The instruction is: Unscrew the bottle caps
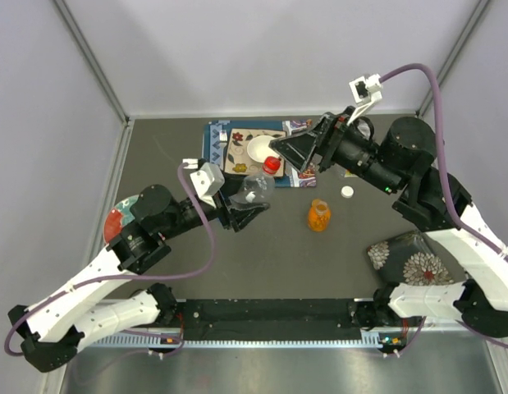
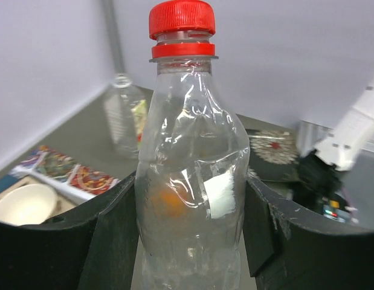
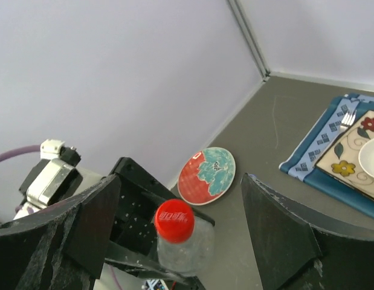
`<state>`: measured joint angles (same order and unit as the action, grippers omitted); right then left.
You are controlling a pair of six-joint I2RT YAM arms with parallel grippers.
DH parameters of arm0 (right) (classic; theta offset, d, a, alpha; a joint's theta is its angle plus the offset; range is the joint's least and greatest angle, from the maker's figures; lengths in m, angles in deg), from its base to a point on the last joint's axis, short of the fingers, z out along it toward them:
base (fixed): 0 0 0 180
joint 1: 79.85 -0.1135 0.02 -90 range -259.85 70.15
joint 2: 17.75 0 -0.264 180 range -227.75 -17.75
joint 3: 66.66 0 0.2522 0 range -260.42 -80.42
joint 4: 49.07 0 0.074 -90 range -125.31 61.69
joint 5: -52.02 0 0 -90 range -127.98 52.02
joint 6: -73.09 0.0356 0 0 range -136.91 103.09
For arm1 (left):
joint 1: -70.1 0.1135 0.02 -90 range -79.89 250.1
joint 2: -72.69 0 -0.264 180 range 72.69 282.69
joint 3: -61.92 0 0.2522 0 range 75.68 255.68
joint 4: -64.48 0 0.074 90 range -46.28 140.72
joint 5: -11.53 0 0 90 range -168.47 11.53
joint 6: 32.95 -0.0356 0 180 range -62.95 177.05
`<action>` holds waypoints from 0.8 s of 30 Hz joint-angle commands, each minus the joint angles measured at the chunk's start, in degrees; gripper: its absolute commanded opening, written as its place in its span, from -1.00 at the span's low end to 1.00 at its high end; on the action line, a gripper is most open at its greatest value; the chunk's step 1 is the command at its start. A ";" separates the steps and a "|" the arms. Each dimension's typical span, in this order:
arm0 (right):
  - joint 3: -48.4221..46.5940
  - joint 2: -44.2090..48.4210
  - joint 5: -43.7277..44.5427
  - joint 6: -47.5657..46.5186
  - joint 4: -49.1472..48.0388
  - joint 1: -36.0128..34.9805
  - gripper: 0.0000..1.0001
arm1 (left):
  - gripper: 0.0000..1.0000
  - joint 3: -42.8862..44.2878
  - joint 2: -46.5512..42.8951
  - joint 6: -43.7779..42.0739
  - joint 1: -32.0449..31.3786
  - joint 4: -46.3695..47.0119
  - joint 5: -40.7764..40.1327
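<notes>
A clear plastic bottle (image 1: 255,190) is held tilted off the table, with my left gripper (image 1: 247,205) shut on its body. The left wrist view shows black fingers (image 2: 111,241) pressed on both sides of the bottle (image 2: 190,181). Its red cap (image 1: 272,164) sits screwed on top (image 2: 181,18). My right gripper (image 1: 288,156) is open just beyond the cap. In the right wrist view the red cap (image 3: 174,219) lies between the wide-apart fingers of that gripper (image 3: 180,181), touching neither. A white cap (image 1: 347,192) lies loose on the table. An orange bottle (image 1: 318,215) stands nearby.
A white bowl (image 1: 260,148) sits on a patterned placemat (image 1: 217,135) at the back. A red and teal plate (image 1: 116,220) lies at the left, and a dark floral plate (image 1: 409,258) at the right. Another clear bottle (image 2: 123,115) stands further back.
</notes>
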<state>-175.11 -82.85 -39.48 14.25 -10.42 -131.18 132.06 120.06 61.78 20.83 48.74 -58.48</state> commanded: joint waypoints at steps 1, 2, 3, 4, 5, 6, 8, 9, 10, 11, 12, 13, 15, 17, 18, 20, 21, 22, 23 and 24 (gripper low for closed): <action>-4.70 -2.48 9.23 0.84 4.55 -2.54 0.63 | -0.67 -1.62 -1.14 -6.55 -3.27 3.64 -19.45; -5.23 -3.10 9.93 0.66 4.99 -3.33 0.63 | -0.67 -1.71 -0.97 -7.27 -4.50 3.73 -22.33; -6.11 -3.62 10.98 0.40 5.52 -3.68 0.63 | -0.68 -1.80 -0.88 -7.80 -5.21 3.91 -23.93; -6.46 -4.85 11.51 0.05 5.70 -4.04 0.63 | -0.68 -1.89 -0.79 -8.94 -6.00 4.26 -27.42; -6.81 -5.38 11.86 -0.04 5.61 -4.56 0.63 | -0.68 -1.97 -0.53 -9.56 -7.31 4.44 -29.02; -7.51 -5.82 12.56 -0.13 5.70 -4.83 0.63 | -0.68 -1.98 -0.36 -10.09 -7.93 4.53 -30.52; -8.31 -7.58 12.92 -0.04 6.05 -5.27 0.63 | -0.68 -2.15 0.26 -11.58 -9.69 4.79 -34.92; -9.18 -8.37 13.18 -0.04 6.23 -5.53 0.62 | -0.69 -2.06 0.52 -12.54 -10.22 4.88 -36.32; -9.63 -9.33 13.36 0.04 6.58 -5.62 0.63 | -0.69 -2.32 0.79 -12.99 -10.75 5.05 -37.55; -10.24 -9.95 13.62 0.04 6.84 -5.80 0.63 | -0.69 -2.50 0.79 -13.34 -11.54 5.58 -39.74; -10.59 -10.31 13.80 0.04 7.11 -5.71 0.63 | -0.69 -2.76 0.79 -13.95 -11.89 5.93 -40.46; -10.77 -10.74 13.98 0.04 7.63 -5.80 0.63 | -0.70 -3.11 0.79 -14.13 -12.07 6.19 -41.16; -10.77 -11.45 14.42 -0.13 7.81 -5.80 0.63 | -0.70 -3.29 0.70 -14.57 -12.60 6.64 -42.57; -10.69 -11.80 14.16 -0.13 7.81 -5.80 0.60 | -0.70 -3.47 0.79 -14.93 -12.60 6.72 -43.45; -10.60 -11.89 14.15 -0.31 7.81 -5.80 0.58 | -0.70 -3.56 0.62 -15.01 -12.69 7.07 -43.45; -10.51 -12.07 14.24 -0.40 7.90 -5.80 0.52 | -0.70 -3.82 0.61 -15.10 -12.69 7.25 -43.72; -10.51 -12.15 14.15 -0.48 7.90 -5.80 0.49 | -0.70 -3.91 0.61 -15.19 -12.69 7.60 -43.81; -10.34 -12.15 14.15 -0.57 7.99 -5.80 0.46 | -0.70 -3.91 0.53 -15.37 -12.69 7.69 -43.81; -10.25 -12.15 14.07 -0.57 7.99 -5.80 0.41 | -0.70 -3.91 0.53 -15.37 -12.69 7.69 -43.81; -10.07 -12.33 13.89 -0.75 7.90 -5.80 0.39 | -0.70 -3.91 0.53 -15.37 -12.69 7.78 -43.81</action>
<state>-182.91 -95.18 -26.32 14.19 -2.03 -136.10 128.50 120.98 47.67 8.48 51.82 -100.42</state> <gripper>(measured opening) 0.719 0.637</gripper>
